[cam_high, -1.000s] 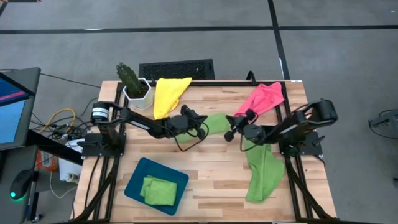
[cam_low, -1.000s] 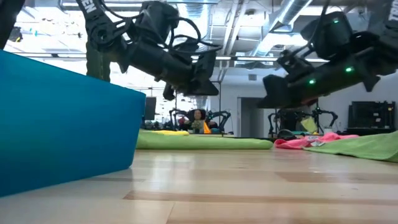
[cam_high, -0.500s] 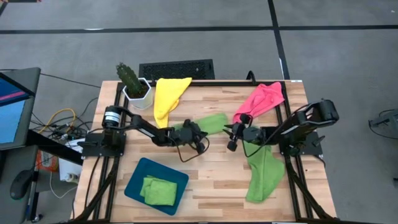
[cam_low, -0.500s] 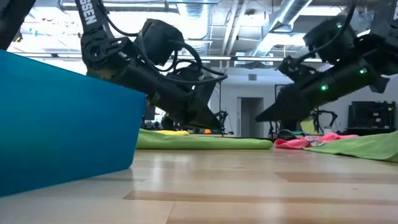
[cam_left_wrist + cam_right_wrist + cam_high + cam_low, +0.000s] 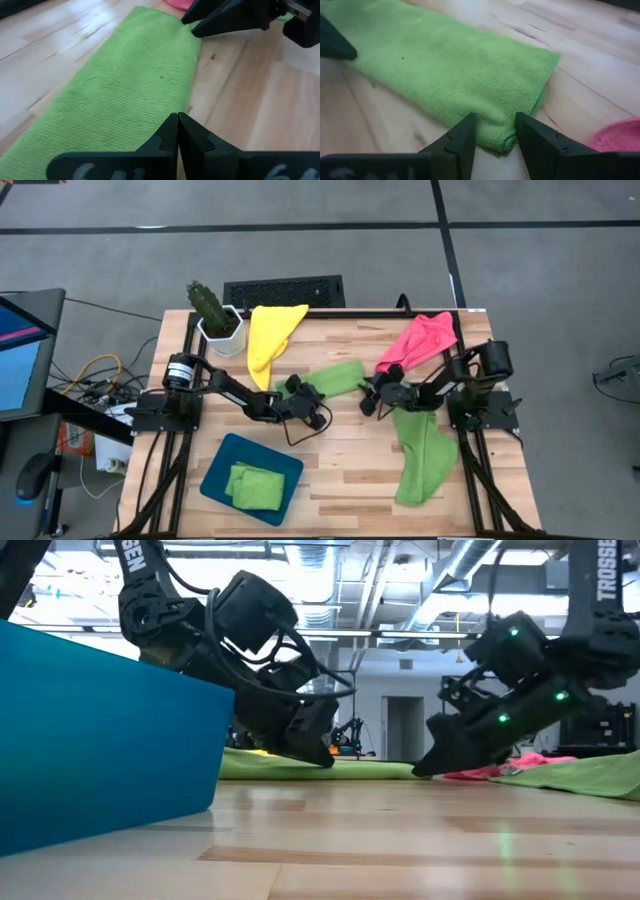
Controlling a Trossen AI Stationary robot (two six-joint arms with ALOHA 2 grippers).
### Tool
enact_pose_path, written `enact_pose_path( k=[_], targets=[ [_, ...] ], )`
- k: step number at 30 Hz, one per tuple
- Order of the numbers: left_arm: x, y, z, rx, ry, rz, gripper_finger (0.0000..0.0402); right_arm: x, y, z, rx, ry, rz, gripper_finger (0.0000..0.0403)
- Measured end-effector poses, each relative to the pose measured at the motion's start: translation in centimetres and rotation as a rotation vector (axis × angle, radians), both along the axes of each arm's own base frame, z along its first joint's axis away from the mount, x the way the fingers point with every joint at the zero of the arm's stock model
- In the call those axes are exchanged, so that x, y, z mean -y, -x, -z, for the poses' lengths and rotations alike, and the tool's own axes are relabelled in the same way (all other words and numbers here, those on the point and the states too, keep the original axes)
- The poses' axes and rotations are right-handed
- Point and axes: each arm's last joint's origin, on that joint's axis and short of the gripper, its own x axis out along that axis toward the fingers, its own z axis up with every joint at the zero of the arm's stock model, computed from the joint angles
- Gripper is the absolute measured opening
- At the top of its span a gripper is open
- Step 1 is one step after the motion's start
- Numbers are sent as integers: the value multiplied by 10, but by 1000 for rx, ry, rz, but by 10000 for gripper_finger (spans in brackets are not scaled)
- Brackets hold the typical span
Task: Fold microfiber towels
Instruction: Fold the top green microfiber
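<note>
At table centre, folded lime green towel (image 5: 335, 378) lying flat as a long narrow strip, ribbed microfiber weave, soft rounded fold at the end between right gripper's fingertips. Right gripper (image 5: 495, 137) low at that end, fingers spread either side of the fold, not pinching. Left gripper (image 5: 177, 131) about midway along the strip's near long side, fingers pressed together, tips just at the cloth edge, holding nothing. Second lime green towel (image 5: 422, 455) draped loosely toward the right near side, rumpled. Pink towel (image 5: 425, 340) crumpled at the far right corner, yellow towel (image 5: 270, 332) bunched at far centre-left. Folded green towel (image 5: 253, 485) sitting in dark teal tray (image 5: 218, 470), rounded corners, near left. Table (image 5: 340, 460) of pale wood planks, black frame. Potted cactus (image 5: 213, 310) in white pot at far left corner. Grey floor around, cables and monitor to the left. Beyond the table, open workshop with ceiling ducts.
</note>
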Motion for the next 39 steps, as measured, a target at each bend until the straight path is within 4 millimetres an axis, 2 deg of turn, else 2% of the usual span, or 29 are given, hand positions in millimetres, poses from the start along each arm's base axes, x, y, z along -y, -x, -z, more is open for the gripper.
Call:
enact_pose_path(
  k=[4, 7, 15, 17, 20, 22, 25, 28, 32, 39],
  targets=[
    [-1, 1, 1, -12, 0, -1, 0, 0, -9, 4, 6, -14, 21, 160],
    [0, 1, 2, -27, 2, 4, 0, 0, -15, 4, 17, -24, 24, 139],
    [0, 2, 3, -45, -16, 17, 0, 0, -20, -6, 37, -28, 9, 20],
    [0, 2, -9, -25, -26, 38, 0, 0, -20, -9, 38, -26, 10, 14],
    [0, 3, -42, 59, -56, 55, 0, 0, -18, -10, 17, -21, 17, 31],
    [-1, 7, -60, 54, -128, 52, 0, 1, -18, -10, 16, -18, 19, 40],
    [-13, 15, -72, 4, -197, 3, 0, 2, -18, -10, 12, -14, 26, 38],
    [-29, 20, -56, 21, -123, 17, 0, 2, -18, -10, 11, -10, 27, 31],
    [-44, 23, -32, 86, -76, -65, 0, 2, -18, -10, 11, -10, 27, 27],
    [-47, 20, 13, 38, 33, -61, 0, 2, -18, -10, 11, -10, 27, 33]
  ],
)
